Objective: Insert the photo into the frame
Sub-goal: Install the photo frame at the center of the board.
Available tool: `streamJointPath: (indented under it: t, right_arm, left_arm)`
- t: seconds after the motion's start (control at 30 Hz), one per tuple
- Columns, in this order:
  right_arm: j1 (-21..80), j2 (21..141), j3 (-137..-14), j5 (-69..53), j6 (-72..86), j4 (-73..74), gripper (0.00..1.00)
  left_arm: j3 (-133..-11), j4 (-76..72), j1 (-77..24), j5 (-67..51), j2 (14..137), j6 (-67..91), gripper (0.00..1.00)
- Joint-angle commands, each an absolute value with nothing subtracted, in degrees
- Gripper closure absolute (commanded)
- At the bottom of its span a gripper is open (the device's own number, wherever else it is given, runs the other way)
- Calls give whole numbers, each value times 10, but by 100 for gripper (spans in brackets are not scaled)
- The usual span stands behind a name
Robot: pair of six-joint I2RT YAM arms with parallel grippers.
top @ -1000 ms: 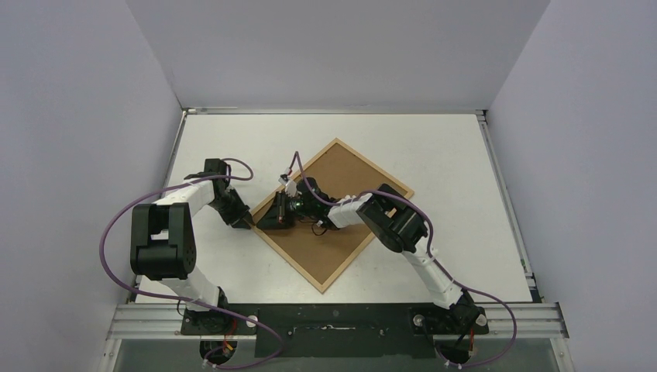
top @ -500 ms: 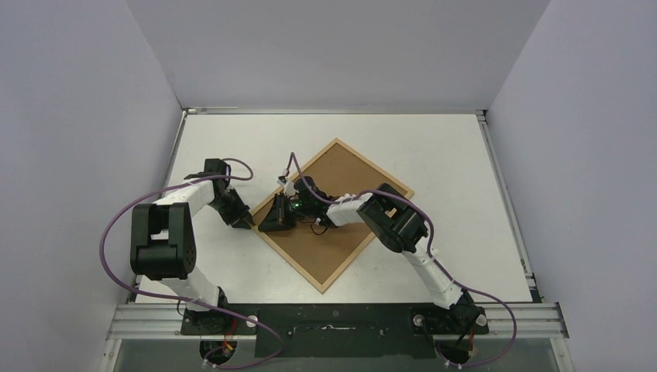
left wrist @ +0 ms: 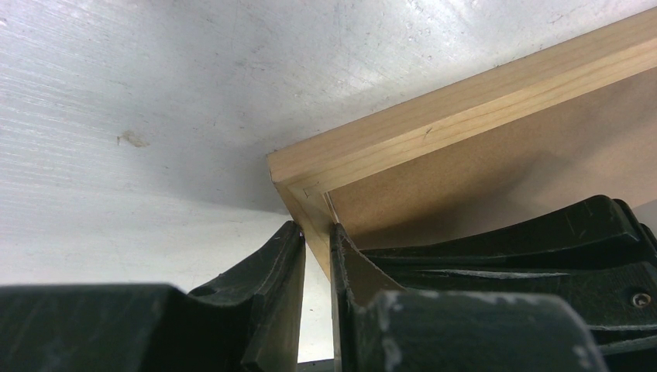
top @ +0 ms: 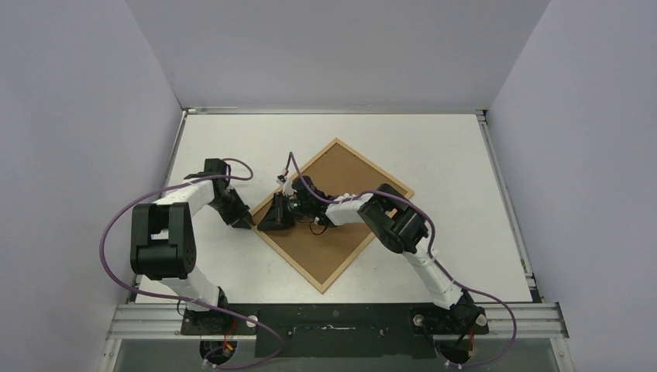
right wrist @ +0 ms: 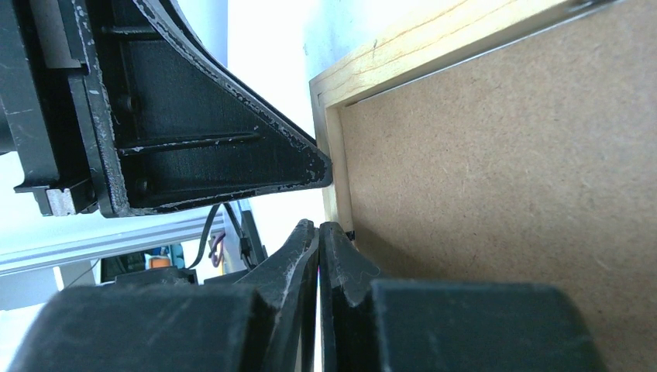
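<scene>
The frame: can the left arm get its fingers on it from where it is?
Yes, it looks so. The left fingers sit one on each side of the wooden edge of the frame, near its corner, touching it. Nothing is in the way.

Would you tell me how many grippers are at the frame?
2. The left gripper clamps the frame at one corner; the right gripper, shut, sits just inside that corner.

The thin light-wood rectangular frame [top: 341, 174] lies back side up on the middle of the white table [top: 465, 155], turned cornerwise with one corner pointing left. At that corner the black left gripper [top: 246, 223] straddles the rail, one finger outside and one inside. The black right gripper [top: 265, 223] sits just right of it, over the frame's back.
</scene>
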State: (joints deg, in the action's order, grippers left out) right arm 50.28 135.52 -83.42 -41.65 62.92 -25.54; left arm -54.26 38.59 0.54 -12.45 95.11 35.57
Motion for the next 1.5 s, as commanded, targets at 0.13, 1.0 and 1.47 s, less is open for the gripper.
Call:
streamJointPath:
  t: [0.13, 1.0, 1.47]
  right_arm:
    - [488, 1358, -809, -325, 569, -145, 100]
    - [444, 1277, -848, -237, 493, -3, 98]
    - [230, 1151, -917, -121, 351, 206, 32]
  left_arm:
    - [-524, 368, -3, -86, 995, 350, 88]
    - [-548, 377, -3, -82, 1013, 346, 89]
    - [-553, 297, -3, -167, 964, 317, 40]
